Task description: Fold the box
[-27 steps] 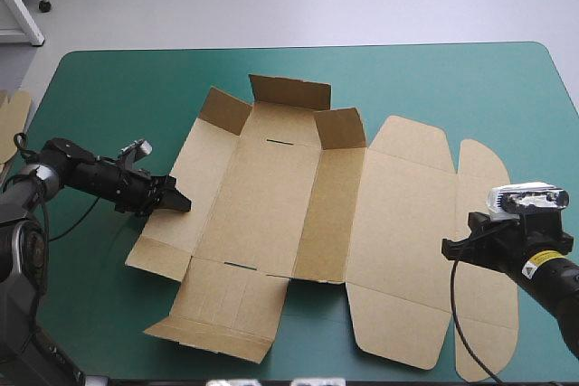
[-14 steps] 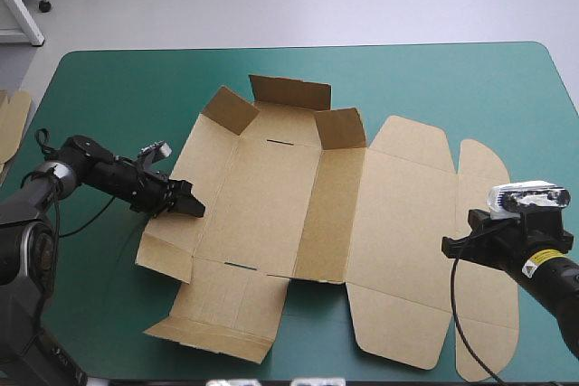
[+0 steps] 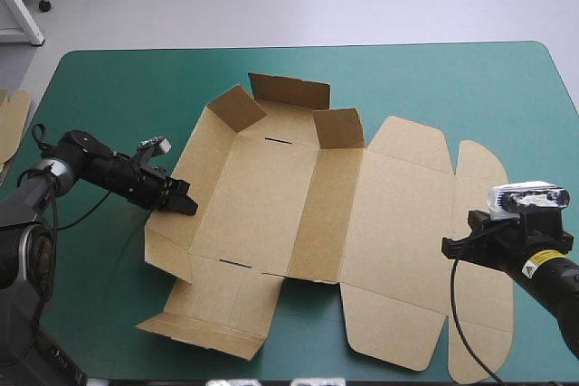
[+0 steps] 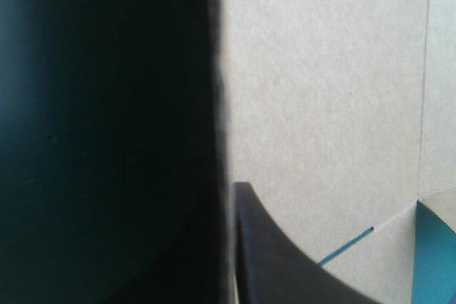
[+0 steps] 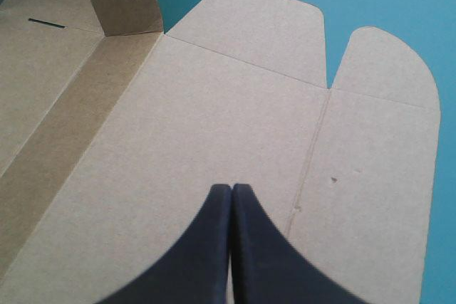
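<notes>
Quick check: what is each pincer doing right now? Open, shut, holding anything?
Left pincer: shut on the box, at its left wall.
Right pincer: shut, holding nothing, over the flat lid panel.

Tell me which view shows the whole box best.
High view: the box shows whole, far flaps raised, left claw at its left wall. Right wrist view shows mostly its right panels, under the right claw. Left wrist view shows just a close patch of board.
</notes>
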Controlling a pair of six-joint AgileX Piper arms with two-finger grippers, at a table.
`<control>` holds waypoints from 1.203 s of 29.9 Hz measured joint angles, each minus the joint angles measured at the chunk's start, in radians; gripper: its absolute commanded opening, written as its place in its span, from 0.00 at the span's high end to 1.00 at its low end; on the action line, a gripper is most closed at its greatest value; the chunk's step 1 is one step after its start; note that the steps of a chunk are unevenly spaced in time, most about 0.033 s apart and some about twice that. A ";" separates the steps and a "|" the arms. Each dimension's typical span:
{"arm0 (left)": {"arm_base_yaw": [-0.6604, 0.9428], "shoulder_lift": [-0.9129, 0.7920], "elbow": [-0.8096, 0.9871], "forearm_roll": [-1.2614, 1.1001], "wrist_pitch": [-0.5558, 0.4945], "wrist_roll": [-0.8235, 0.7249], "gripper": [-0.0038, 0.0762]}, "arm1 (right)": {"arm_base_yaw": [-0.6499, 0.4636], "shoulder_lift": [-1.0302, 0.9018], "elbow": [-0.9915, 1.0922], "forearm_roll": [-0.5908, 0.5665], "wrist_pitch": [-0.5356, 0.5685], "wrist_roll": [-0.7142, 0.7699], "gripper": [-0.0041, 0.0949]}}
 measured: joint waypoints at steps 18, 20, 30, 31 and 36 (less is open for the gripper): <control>-0.001 -0.005 -0.323 0.227 0.032 -0.109 0.97 | 0.000 0.000 0.000 0.000 0.005 0.000 0.99; -0.012 -0.005 -0.350 0.247 0.033 -0.113 0.97 | 0.000 0.000 0.000 0.001 0.004 0.000 0.99; -0.241 -0.010 -0.470 0.476 0.028 -0.198 0.97 | 0.000 0.047 0.000 0.025 -0.001 -0.001 0.99; -0.264 -0.015 -0.486 0.503 0.030 -0.210 0.97 | 0.000 0.051 0.000 0.028 -0.003 -0.002 0.99; -0.389 -0.064 -0.553 0.639 0.043 -0.252 0.97 | 0.000 0.058 0.000 0.035 -0.016 -0.007 0.99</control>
